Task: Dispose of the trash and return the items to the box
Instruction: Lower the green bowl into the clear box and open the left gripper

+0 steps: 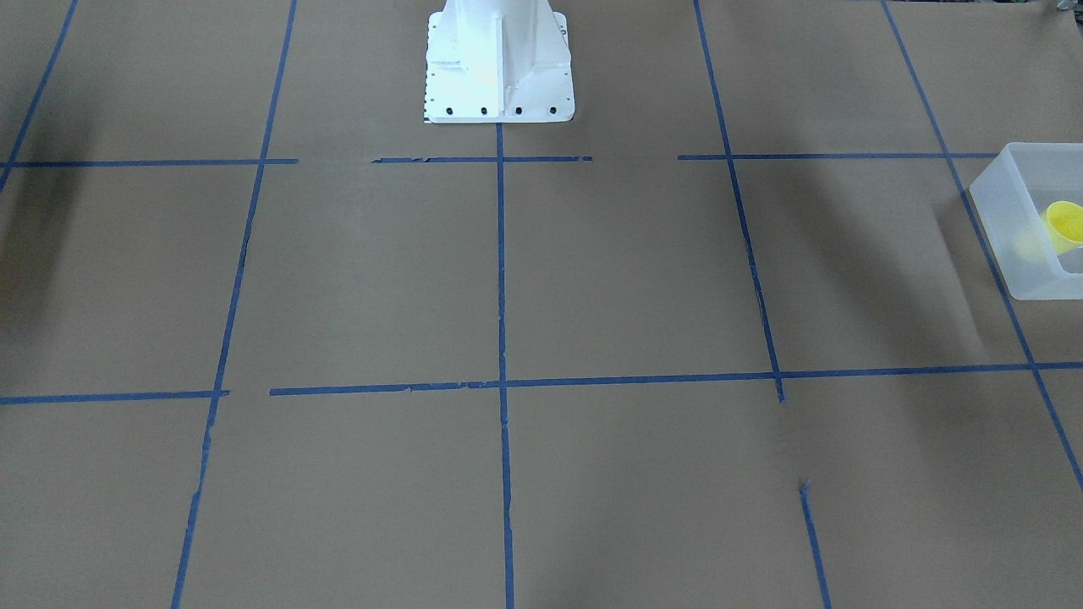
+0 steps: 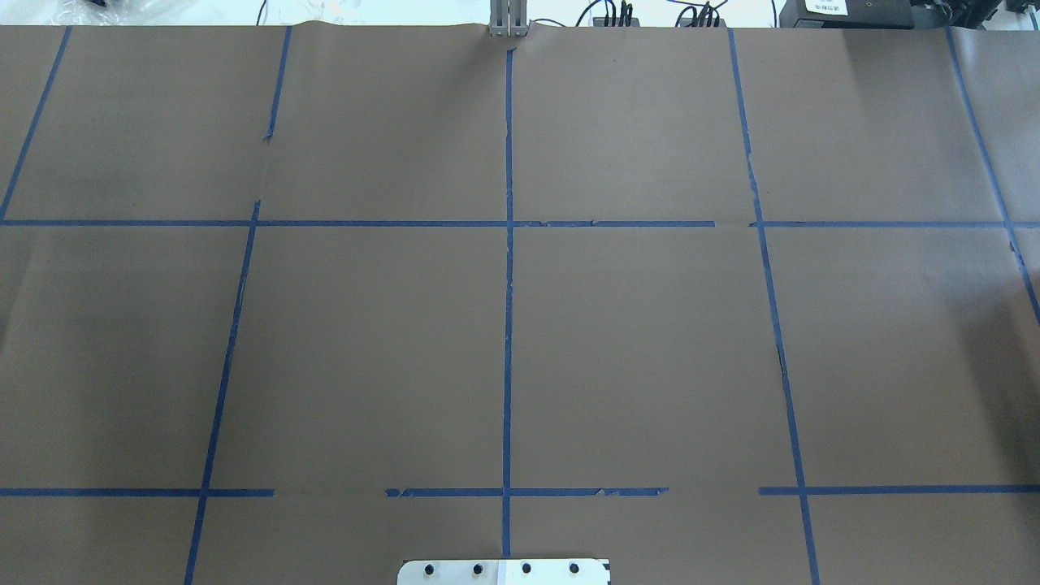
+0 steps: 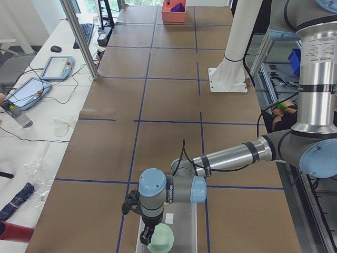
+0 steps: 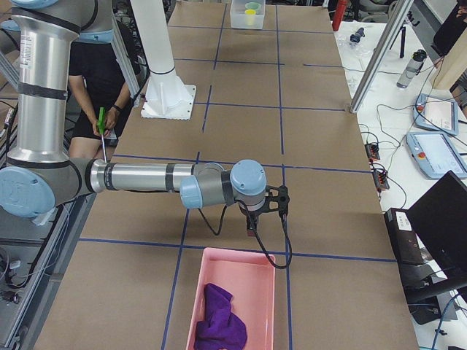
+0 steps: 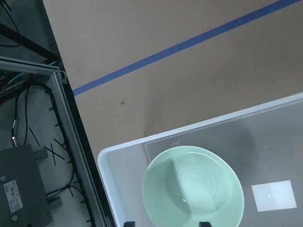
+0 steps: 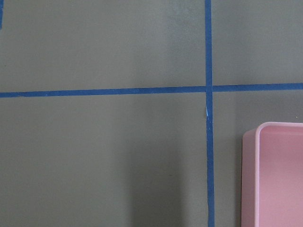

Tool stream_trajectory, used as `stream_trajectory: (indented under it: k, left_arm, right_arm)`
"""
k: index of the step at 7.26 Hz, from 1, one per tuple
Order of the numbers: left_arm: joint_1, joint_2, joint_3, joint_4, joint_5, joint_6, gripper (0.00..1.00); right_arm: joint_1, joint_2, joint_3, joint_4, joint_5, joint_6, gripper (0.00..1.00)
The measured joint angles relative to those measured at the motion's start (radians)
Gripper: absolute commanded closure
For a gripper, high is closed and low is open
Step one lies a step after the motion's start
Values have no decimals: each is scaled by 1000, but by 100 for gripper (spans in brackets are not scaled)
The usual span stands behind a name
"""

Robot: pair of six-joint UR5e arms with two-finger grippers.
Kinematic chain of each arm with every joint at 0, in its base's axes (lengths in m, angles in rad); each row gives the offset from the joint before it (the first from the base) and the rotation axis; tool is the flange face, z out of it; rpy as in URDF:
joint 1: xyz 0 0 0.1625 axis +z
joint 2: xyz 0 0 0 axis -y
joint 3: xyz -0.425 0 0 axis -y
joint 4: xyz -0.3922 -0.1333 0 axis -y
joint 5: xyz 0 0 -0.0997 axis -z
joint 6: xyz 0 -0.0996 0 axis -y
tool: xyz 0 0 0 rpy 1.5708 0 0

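The frosted-white box (image 1: 1007, 245) stands at the table's end on my left; it also shows in the left wrist view (image 5: 106, 161) and the exterior left view (image 3: 185, 224). The mint-green bowl (image 5: 193, 187) lies upright inside it (image 3: 162, 240). The yellow cup (image 1: 1064, 224) lies tilted in the same box. My left gripper (image 5: 165, 223) hangs over the bowl, its two fingertips (image 5: 129, 223) apart and holding nothing. My right gripper (image 4: 252, 222) hovers over bare table by the pink bin; I cannot tell whether it is open or shut.
A pink bin (image 4: 233, 292) holding a purple cloth (image 4: 219, 321) stands at the table's end on my right; its corner shows in the right wrist view (image 6: 274, 175). The white pedestal (image 1: 499, 68) stands mid-table. The table edge and a metal frame (image 5: 71, 137) run beside the box.
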Motion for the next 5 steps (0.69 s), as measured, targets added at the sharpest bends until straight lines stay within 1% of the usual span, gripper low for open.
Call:
stream_trajectory:
  k: [1, 2, 4, 5]
  left_arm:
    - [-1, 0, -38, 6, -9, -3, 0]
    - [-1, -5, -77, 12, -45, -32, 0]
    - [-1, -7, -163, 35, -133, -203, 0]
    - [1, -8, -232, 100, -160, -288, 0]
  right_arm:
    - [0, 0, 0, 0, 0, -4, 0]
    - [0, -1, 1, 0, 0, -10, 0]
    - [0, -2, 1, 0, -2, -8, 0]
    - [0, -1, 0, 0, -4, -5, 0]
